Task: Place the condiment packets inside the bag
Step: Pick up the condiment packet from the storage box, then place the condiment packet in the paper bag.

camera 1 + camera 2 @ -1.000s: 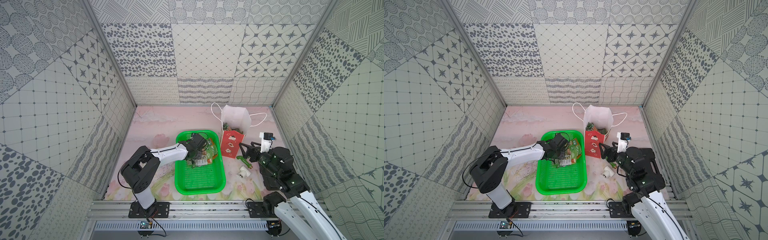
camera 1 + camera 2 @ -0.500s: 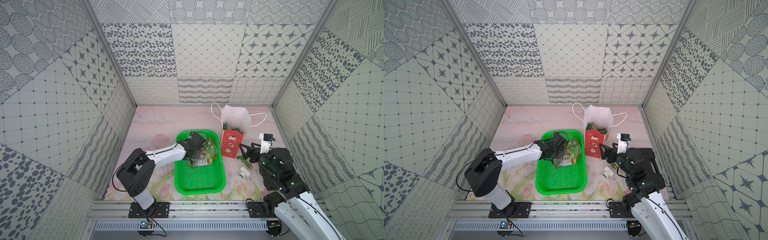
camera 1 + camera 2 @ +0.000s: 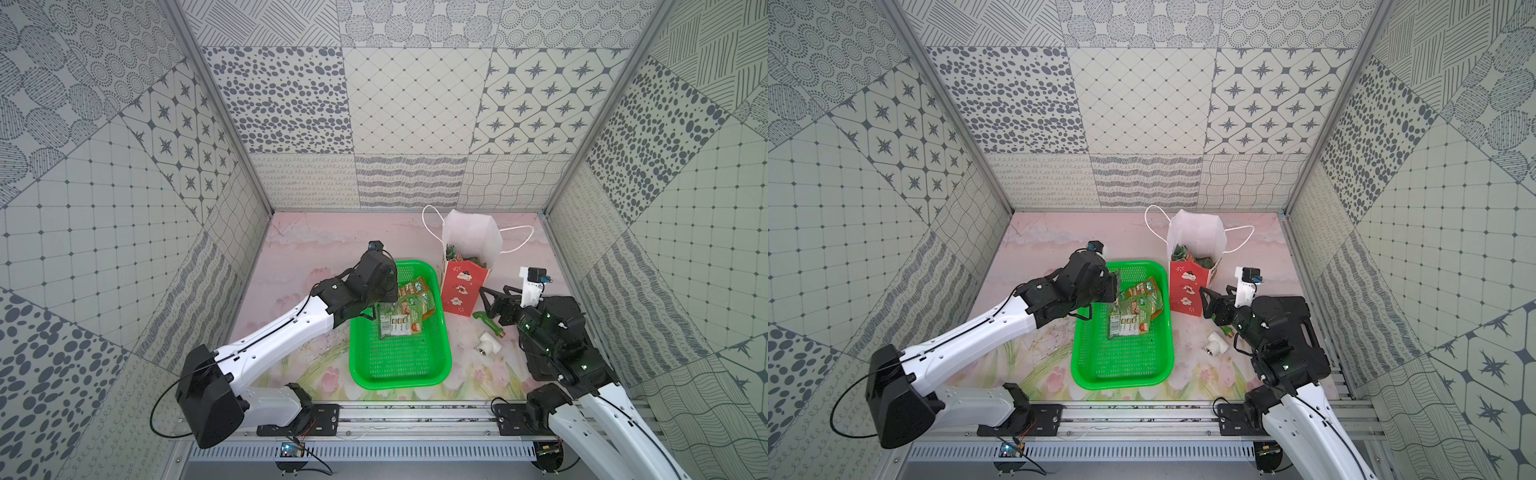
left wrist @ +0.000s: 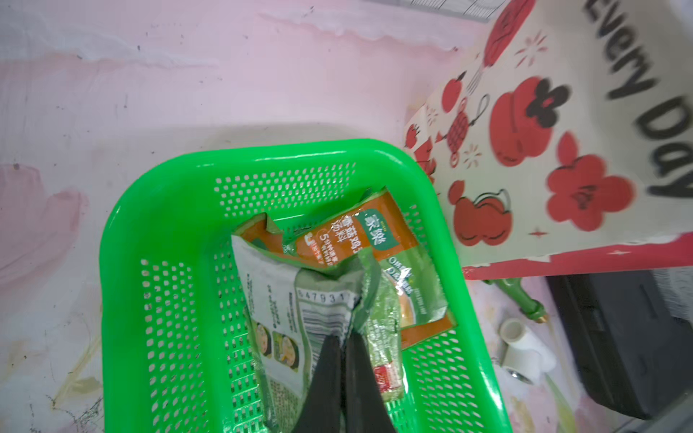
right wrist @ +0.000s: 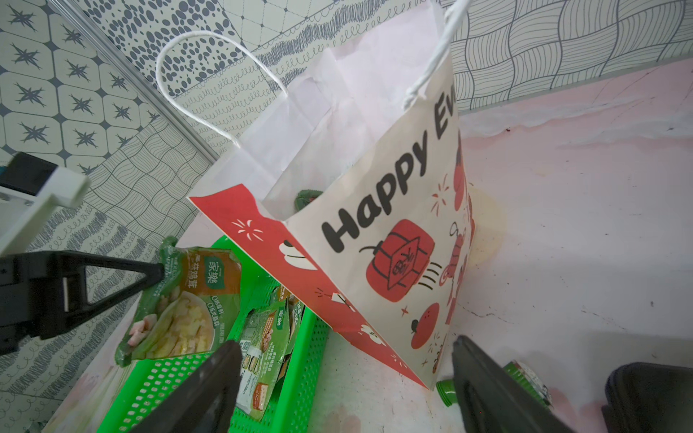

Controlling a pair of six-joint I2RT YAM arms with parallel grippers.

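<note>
The left arm [image 3: 270,345] and the right arm [image 3: 602,415] were made of white shells joined by black housings. The black fingers [image 4: 322,375] of the left gripper [image 4: 347,335] were tapered to thin tips. Farthest from it, a thin black cable [image 3: 151,413] was looped out of a big black base joint [image 3: 208,399]. Just behind the right gripper [image 5: 344,341] a white bracket [image 3: 528,291] with a small black camera [image 3: 536,274] was mounted. Further back, green lights [image 3: 584,366] were lit.

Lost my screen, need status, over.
Left gripper shut on a condiment packet over the green basket. Right gripper open beside the bag. Bag upright, mouth open, packets already inside.
</note>
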